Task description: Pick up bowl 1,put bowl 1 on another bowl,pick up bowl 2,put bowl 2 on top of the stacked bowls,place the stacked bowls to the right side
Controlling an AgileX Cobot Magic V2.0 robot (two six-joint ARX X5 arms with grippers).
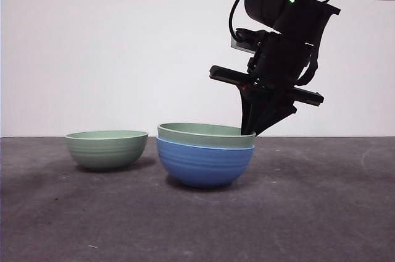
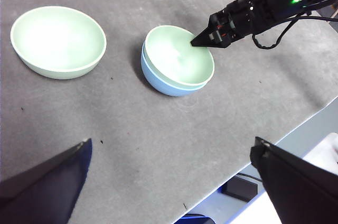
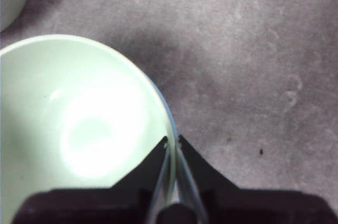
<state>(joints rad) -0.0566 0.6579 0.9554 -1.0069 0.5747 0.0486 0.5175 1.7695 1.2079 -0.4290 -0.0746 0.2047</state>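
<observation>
Front view: I see the blue bowl (image 1: 205,166) on the table (image 1: 308,212), with a green bowl (image 1: 205,135) nested in it. The second green bowl (image 1: 107,148) stands apart from the stack, on the side away from the arm. The right tool (image 1: 252,131) comes down from the upper corner and meets the near rim of the nested green bowl.

Left wrist view: I see the left tool (image 2: 169,182) well above the table, jaws spread wide, gripping nothing. Below it sit the lone green bowl (image 2: 58,42) and the stack, green bowl (image 2: 179,55) inside blue bowl (image 2: 158,78). The right tool (image 2: 198,40) has its tip at the stack's rim.

Right wrist view: I see the right tool (image 3: 173,143) narrowed to a thin gap, with the rim of the green bowl (image 3: 79,129) between its jaws. A sliver of blue bowl (image 3: 170,115) shows just outside that rim; the picture is blurred here, so the jaws appear to pinch the rim, but I cannot confirm firm contact.
</observation>
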